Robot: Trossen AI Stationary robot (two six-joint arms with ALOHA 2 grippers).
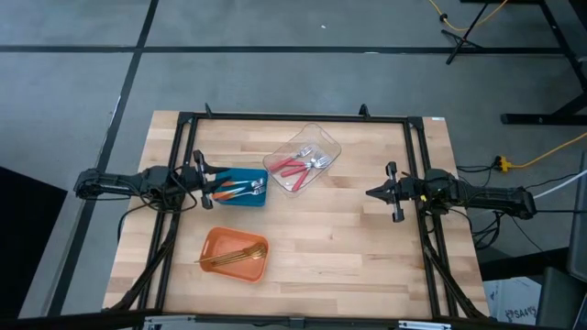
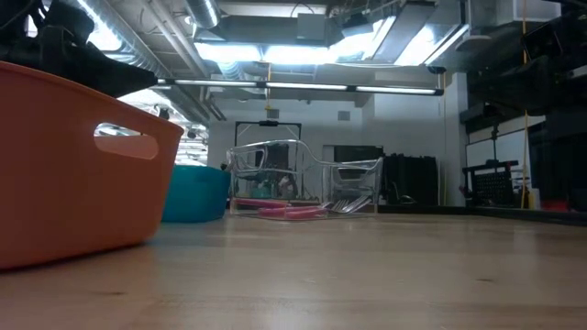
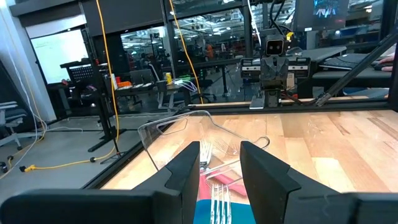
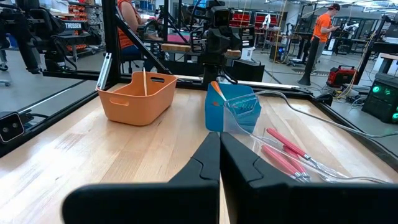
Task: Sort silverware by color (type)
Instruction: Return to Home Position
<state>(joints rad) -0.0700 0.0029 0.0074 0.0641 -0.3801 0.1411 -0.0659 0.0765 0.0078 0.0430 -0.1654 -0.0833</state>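
My left hand [image 1: 216, 186] sits over the left end of the blue bin [image 1: 258, 198], its two fingers apart with nothing between them. My right hand [image 1: 371, 192] waits over the right side of the desk [image 1: 358, 252]. Its fingers are pressed together and grip nothing, and it points toward the middle of the desk.

Inside the blue bin lie the orange-handled forks [image 1: 240, 191], silver tines toward the right. Just beside that bin, toward the far side of the desk, the clear bin [image 1: 326, 139] stands turned at an angle. It holds the pink-handled forks [image 1: 292, 167], and I cannot tell whether the two bins touch. Nearer the front edge, apart from both, the orange bin [image 1: 213, 241] holds the gold forks [image 1: 235, 258], lying roughly lengthwise. The right hand is well apart from all three bins.
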